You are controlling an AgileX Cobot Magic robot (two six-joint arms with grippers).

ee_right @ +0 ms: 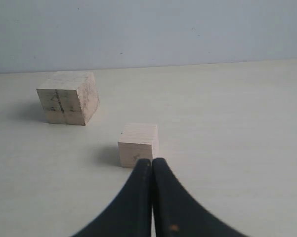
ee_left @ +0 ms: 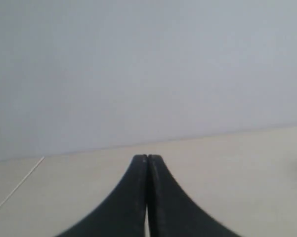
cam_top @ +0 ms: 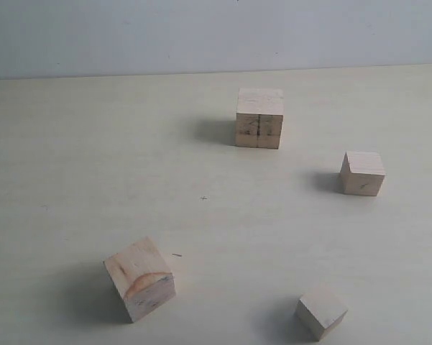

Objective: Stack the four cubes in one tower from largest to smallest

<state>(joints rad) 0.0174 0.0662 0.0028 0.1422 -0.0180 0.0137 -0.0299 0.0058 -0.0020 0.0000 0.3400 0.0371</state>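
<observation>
Largest cube (cam_top: 259, 118), upper middle, looks light, stiff wood; pinch 2 flat opposite sides. Left claw (ee_left: 147, 159) and right claw (ee_right: 151, 161) pressed together, empty.

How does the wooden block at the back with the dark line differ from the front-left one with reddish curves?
The pale wooden cube with the dark seam has a straight dark line down its front face; the pale wooden cube with reddish arcs has curved red-brown grain. The seam cube faces the exterior camera squarely; the arc cube sits turned, an edge forward. Both are bare wood, each standing alone on the table.
</observation>
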